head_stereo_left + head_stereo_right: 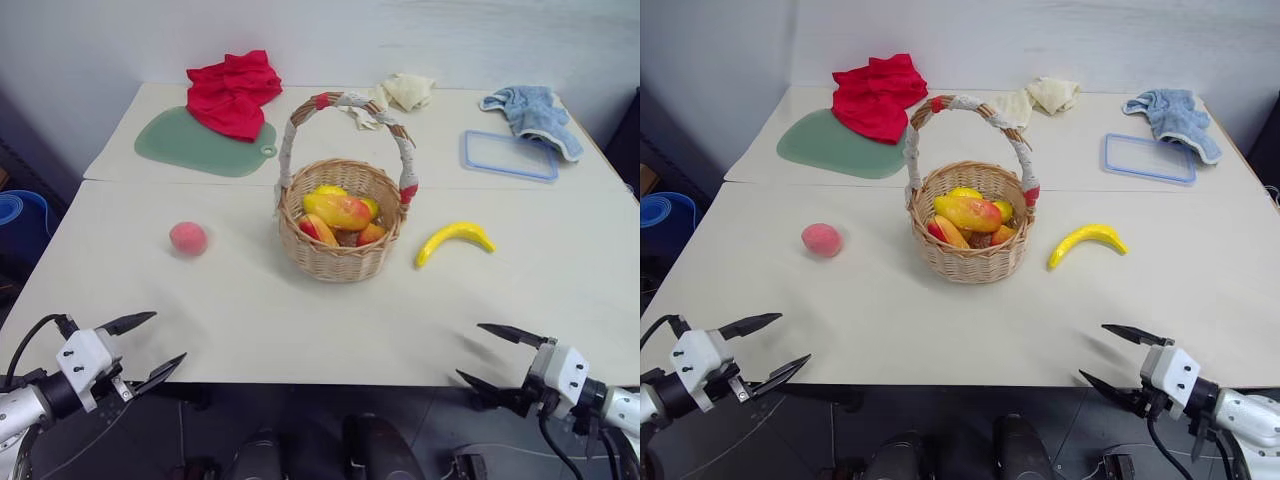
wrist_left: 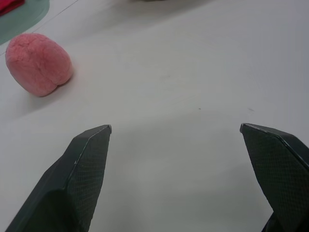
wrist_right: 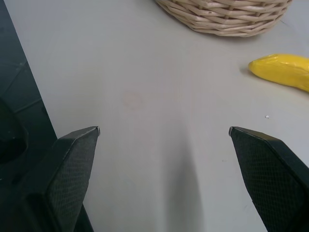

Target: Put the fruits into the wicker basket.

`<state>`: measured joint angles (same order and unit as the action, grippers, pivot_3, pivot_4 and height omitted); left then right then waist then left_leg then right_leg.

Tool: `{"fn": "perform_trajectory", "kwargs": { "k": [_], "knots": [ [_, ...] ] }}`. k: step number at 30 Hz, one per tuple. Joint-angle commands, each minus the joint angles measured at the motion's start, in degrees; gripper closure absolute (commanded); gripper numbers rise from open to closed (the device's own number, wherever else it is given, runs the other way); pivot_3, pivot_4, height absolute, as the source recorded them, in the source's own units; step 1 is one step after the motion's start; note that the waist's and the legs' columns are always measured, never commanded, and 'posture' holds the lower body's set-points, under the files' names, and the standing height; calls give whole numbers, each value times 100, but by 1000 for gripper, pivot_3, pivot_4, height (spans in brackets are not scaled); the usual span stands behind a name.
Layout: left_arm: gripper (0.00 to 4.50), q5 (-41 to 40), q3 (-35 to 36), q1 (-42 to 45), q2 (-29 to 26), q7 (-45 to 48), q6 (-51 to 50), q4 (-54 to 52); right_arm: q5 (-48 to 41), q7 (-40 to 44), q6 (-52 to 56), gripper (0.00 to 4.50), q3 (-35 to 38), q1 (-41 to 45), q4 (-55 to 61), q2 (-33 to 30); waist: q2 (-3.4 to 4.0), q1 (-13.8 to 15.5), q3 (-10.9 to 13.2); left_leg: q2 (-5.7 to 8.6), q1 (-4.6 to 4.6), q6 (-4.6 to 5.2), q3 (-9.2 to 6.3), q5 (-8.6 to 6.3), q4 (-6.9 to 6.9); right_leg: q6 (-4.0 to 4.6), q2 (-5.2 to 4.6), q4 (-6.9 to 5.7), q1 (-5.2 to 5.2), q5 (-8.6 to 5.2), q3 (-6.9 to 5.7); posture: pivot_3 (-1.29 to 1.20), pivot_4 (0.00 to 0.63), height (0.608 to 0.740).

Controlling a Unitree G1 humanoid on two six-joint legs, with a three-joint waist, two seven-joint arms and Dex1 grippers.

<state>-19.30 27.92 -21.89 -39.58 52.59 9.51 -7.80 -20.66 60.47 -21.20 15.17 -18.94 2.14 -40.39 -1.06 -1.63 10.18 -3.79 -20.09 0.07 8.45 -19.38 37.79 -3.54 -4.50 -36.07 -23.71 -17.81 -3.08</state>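
Wicker basket [image 1: 340,235] mid-counter holding mango-like fruits [image 1: 340,210], peach [image 1: 188,239] left, banana [image 1: 455,239] right, left tool [image 1: 148,346] and right tool [image 1: 488,353] both spread wide, empty, near edge

Bright, even overhead light on the white table [image 1: 300,330]; soft shadows, sharp focus throughout.

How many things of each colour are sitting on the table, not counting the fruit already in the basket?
Red: 1, the red cloth
Pink: 1, the peach
Yellow: 1, the banana
Green: 1, the green mat
Blue: 2, the blue cloth and the blue-rimmed tray
Cream: 1, the cream cloth
Tan: 1, the wicker basket
Total: 8
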Motion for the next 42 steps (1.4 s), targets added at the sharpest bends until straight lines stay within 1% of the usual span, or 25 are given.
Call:
{"fn": "perform_trajectory", "kwargs": {
  "k": [1, 6, 9, 11, 13, 14, 15, 17, 19, 21, 22, 23, 24, 26, 27, 28, 29, 31, 33, 34, 36, 39, 42],
  "knots": [
    [0, 157, 46, 114, -35, -98, 288, 106, -63, -40, -7, 54, -88, 182, 78, 85, 0, -3, 0, 0, 1, 0, 0, 1, 1, -1, 0, -1, 1, 1, 0, 0, 150, 740],
    [0, 47, 84, 324, -109, -87, 90, 315, -109, 57, -5, 54, -207, 395, 71, 97, 1, 2, 0, 0, 1, -1, 0, 3, 1, 0, 1, -3, 0, 3, -1, 0, 150, 740],
    [0, -263, 144, 370, -213, 73, -287, 235, -243, -96, 297, 54, -268, 443, 260, 199, 1, 1, 0, -1, 0, -2, 0, 3, 1, -1, 1, -3, 0, 3, -3, 0, 150, 740],
    [0, -569, 202, 403, -395, 206, -823, 193, -349, -81, 438, 54, -390, 547, 367, 265, 1, 0, -1, -1, 1, -2, 0, 3, 1, -1, 1, -3, 0, 3, -4, 0, 150, 740],
    [0, -876, 322, 363, -673, 258, -1619, 129, -577, 192, 433, 54, -512, 628, 453, 322, 1, -1, -1, -1, 1, -3, -2, 4, 3, -1, -1, -9, 0, 4, -3, 0, 150, 740],
    [0, -1042, 461, 403, -781, 200, -1955, 153, -644, 144, 488, 54, -521, 626, 563, 379, 1, -1, 0, -1, 2, -3, -2, 4, 4, -1, -1, -12, 0, 3, -3, 0, 150, 740],
    [0, -1192, 610, 431, -883, 165, -2251, 179, -715, 48, 536, 54, -525, 619, 712, 453, 1, -3, 0, -1, 3, -4, -3, 5, 4, 0, -1, -15, -1, 3, -3, 0, 150, 740],
    [0, -1700, 1149, 642, -1084, -51, -3006, 335, -1213, -393, 1107, 54, -534, 604, 1480, 596, 3, -4, 1, -2, 3, -6, -4, 6, 4, 2, 0, -19, -3, 2, -3, 0, 150, 740],
    [0, -2023, 1515, 714, -1378, 0, -3690, 374, -1532, -704, 1533, 54, -582, 718, 2171, 660, 1, -17, 1, -3, -1, -21, -6, 14, 4, 8, -1, -36, -13, -2, -3, 0, 150, 740],
    [0, -1989, 1435, 1112, -1885, 134, -4142, 960, -1436, -1063, 1543, 54, -672, 1131, 2557, 874, 0, -8, 0, -3, -1, -39, -6, 23, 4, 9, -2, -39, -16, -3, -1, 0, 150, 740],
    [0, -1941, 1367, 1291, -2048, 163, -4242, 1203, -1371, -1171, 1549, 54, -702, 1275, 2647, 945, -1, -8, 0, -2, 1, -39, -7, 23, 4, 10, -2, -42, -15, -3, -3, 0, 150, 740],
    [0, -1868, 1264, 1509, -2214, 198, -4301, 1471, -1339, -1278, 1586, 54, -724, 1416, 2709, 1014, 1, -9, 0, 0, 0, -37, -8, 24, 4, 11, -1, -44, -18, -3, -5, 0, 150, 740],
    [0, -1712, 1026, 1957, -2357, 130, -4246, 1858, -1319, -1405, 1641, 54, -759, 1600, 2743, 1093, 2, -1, 1, 3, 0, -38, -6, 23, 4, 11, -1, -46, -21, -3, -5, 0, 150, 740],
    [0, -1367, 342, 3084, -2512, 76, -4049, 2582, -1308, -1590, 1738, 54, -847, 1977, 2789, 1209, -1, 45, 0, 4, -1, -46, -8, 28, 3, 14, -1, -46, -22, -4, -10, 0, 150, 740],
    [0, -1246, 35, 3593, -2493, 114, -4013, 2833, -1299, -1641, 1792, 54, -887, 2095, 2806, 1238, -1, 63, 0, 7, -11, -49, -11, 32, 5, 13, 0, -46, -27, -4, -19, 0, 150, 740],
    [0, -1124, -350, 4242, -2351, 190, -4002, 3048, -1288, -1636, 1845, 54, -933, 2202, 2817, 1237, -3, 115, -1, 9, -15, -49, -8, 34, 7, 13, 1, -46, -31, -4, -19, 0, 150, 740],
    [0, -1023, -616, 4700, -2246, 268, -3982, 3240, -1272, -1636, 1883, 54, -972, 2272, 2819, 1237, -5, 148, -2, 10, -19, -52, -6, 35, 11, 13, 0, -49, -32, -4, -20, 0, 150, 740],
    [0, -616, -1392, 5882, -1788, 534, -3843, 3861, -1258, -1710, 2002, 54, -1035, 2416, 2844, 1241, -13, 200, -7, 9, -31, -49, -1, 31, 24, 11, 6, -52, -38, -3, -37, 0, 150, 740],
    [0, -412, -1722, 6782, -1302, 763, -3682, 4668, -1217, -1770, 2063, 54, -1090, 2496, 2841, 1272, -21, 239, -12, 20, -53, -40, 21, 31, 52, 7, 32, -92, -65, -1, -79, 0, 150, 740],
    [0, -340, -1771, 7043, -1175, 827, -3581, 5001, -1194, -1789, 2082, 54, -1114, 2521, 2836, 1289, -25, 243, -14, 28, -62, -35, 34, 32, 58, -3, 37, -97, -72, 5, -82, 0, 150, 740],
    [0, 206, -2252, 7424, -1019, 992, -3150, 5615, -1118, -1823, 2117, 54, -1165, 2559, 2859, 1284, -29, 163, -15, 22, -112, -25, 46, 22, 107, -12, 43, -99, -102, 9, -103, 0, 150, 740],
    [0, 651, -2619, 7942, -775, 1162, -2757, 6318, -1047, -1937, 2190, 54, -1166, 2534, 2914, 1287, -37, 52, -10, 12, -115, -15, 78, 5, 124, -12, 43, -108, -126, 10, -116, 0, 150, 740],
    [0, 1012, -2872, 8212, -652, 1319, -2533, 6761, -972, -2078, 2220, 54, -1130, 2396, 3024, 1300, -51, 2, -2, 10, -117, -19, 90, 7, 129, -12, 41, -131, -145, 9, -115, 0, 150, 740]
  ]
}}
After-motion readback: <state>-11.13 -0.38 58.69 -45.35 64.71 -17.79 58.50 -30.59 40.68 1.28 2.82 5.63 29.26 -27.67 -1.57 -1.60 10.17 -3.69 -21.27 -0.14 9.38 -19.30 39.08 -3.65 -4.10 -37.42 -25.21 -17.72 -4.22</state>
